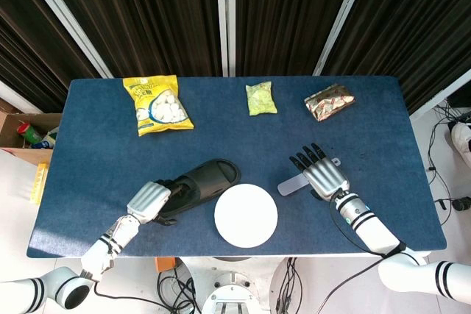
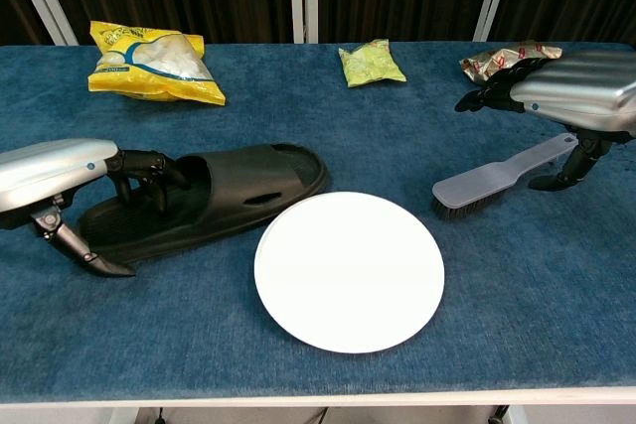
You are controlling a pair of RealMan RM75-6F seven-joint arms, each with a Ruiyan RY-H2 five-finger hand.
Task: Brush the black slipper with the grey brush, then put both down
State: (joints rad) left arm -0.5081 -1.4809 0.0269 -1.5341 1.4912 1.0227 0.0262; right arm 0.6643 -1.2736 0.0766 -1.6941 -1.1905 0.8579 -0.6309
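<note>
A table [image 1: 383, 152] covered in deep blue, felt-like cloth stands before dark pleated curtains [image 1: 147, 12] split by pale vertical bars; a cardboard box [image 1: 22, 134] sits on the floor to its left. The black slipper [image 2: 214, 191], matte moulded rubber with a slotted strap, lies flat near the front left, toe pointing right. The left hand [image 2: 60, 181], silver-shelled with black fingers, hovers over its heel, fingers curled down into the footbed, thumb outside the sole. A smooth round white plate [image 2: 348, 270] lies just beside the toe. The grey brush [image 2: 502, 178], flat translucent plastic with dark bristles, lies right of the plate; the right hand [image 2: 576, 96] covers its handle end, fingers spread forward, thumb beside the handle. Three crinkly snack packets, yellow [image 1: 156, 104], green [image 1: 260, 98], brown [image 1: 329, 101], line the far edge
</note>
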